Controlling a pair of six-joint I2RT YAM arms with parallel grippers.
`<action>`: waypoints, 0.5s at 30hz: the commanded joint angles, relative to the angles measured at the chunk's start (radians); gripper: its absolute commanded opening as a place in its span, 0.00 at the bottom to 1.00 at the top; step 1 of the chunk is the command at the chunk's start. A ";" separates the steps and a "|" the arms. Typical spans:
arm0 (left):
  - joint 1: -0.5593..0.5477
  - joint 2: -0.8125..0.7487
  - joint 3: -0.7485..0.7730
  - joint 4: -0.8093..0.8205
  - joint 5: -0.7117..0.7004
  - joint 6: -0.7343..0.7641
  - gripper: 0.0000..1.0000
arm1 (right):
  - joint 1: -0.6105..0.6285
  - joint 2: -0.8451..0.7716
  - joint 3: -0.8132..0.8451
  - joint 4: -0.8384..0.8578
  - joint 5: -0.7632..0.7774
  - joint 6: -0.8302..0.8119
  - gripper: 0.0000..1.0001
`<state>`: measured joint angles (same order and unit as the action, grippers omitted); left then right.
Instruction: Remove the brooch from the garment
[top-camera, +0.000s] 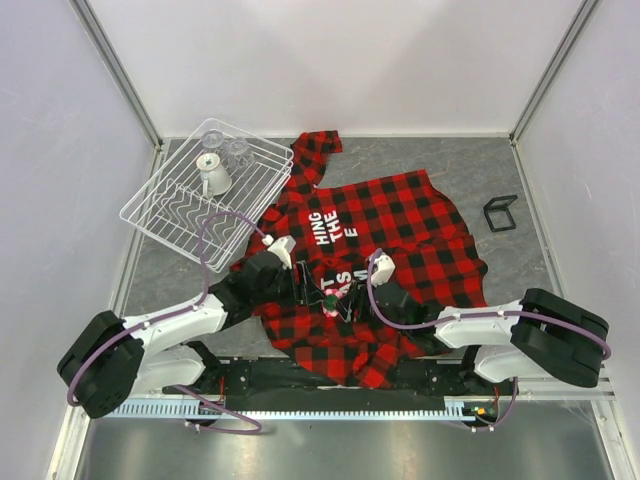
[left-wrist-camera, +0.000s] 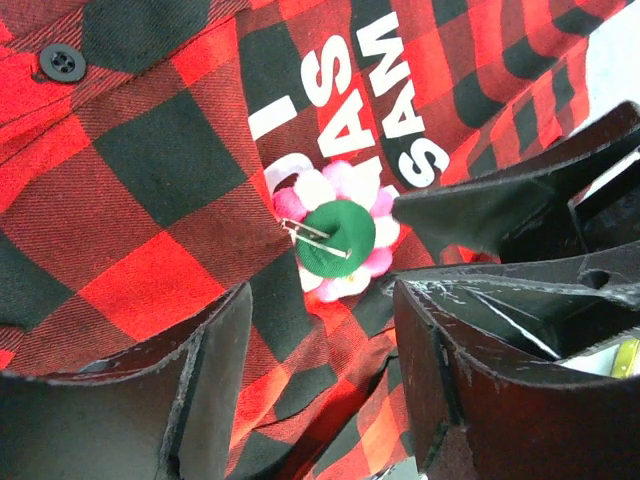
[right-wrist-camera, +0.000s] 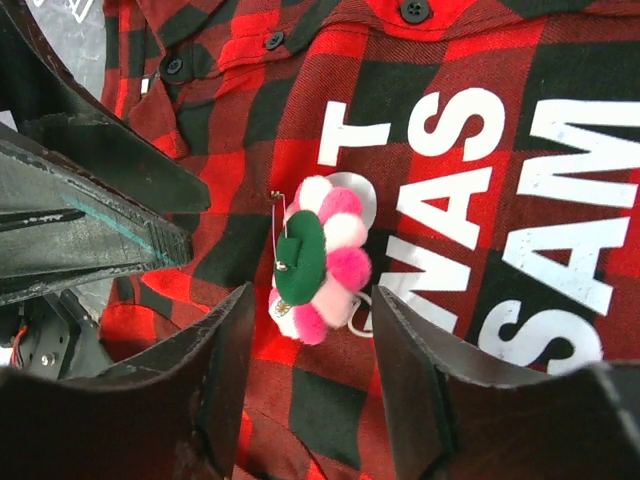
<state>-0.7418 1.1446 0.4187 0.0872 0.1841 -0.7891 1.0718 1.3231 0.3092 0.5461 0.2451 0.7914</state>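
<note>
The garment (top-camera: 400, 225) is a red-and-black plaid shirt with white lettering, spread over the middle of the table. The brooch (top-camera: 328, 303) lies on it by the letters. It is turned over, its green backing disc and metal pin facing up, with pink and white petals round the edge (left-wrist-camera: 340, 235) (right-wrist-camera: 320, 262). My left gripper (left-wrist-camera: 320, 300) is open just short of the brooch, with only cloth between its fingers. My right gripper (right-wrist-camera: 312, 300) is open too, and the brooch's lower petals sit between its fingertips with a gap on each side. The pin does not go through the cloth.
A white wire dish rack (top-camera: 160, 215) holding a white cup (top-camera: 214, 177) and clear glasses stands at the back left, touching the shirt's sleeve. A small black frame-like object (top-camera: 500, 213) lies at the right. Both arms meet over the shirt's lower middle.
</note>
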 joint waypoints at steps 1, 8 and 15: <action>0.001 0.007 0.002 -0.026 -0.008 0.059 0.64 | -0.049 0.019 0.039 -0.005 -0.095 -0.047 0.65; 0.001 0.041 -0.005 -0.021 -0.006 0.067 0.59 | -0.121 0.045 0.071 -0.035 -0.197 -0.092 0.76; 0.001 0.095 0.006 -0.030 0.005 0.090 0.54 | -0.231 0.116 0.135 -0.064 -0.354 -0.155 0.72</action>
<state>-0.7418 1.2182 0.4183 0.0494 0.1852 -0.7509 0.8814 1.3949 0.3748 0.4889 0.0040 0.6945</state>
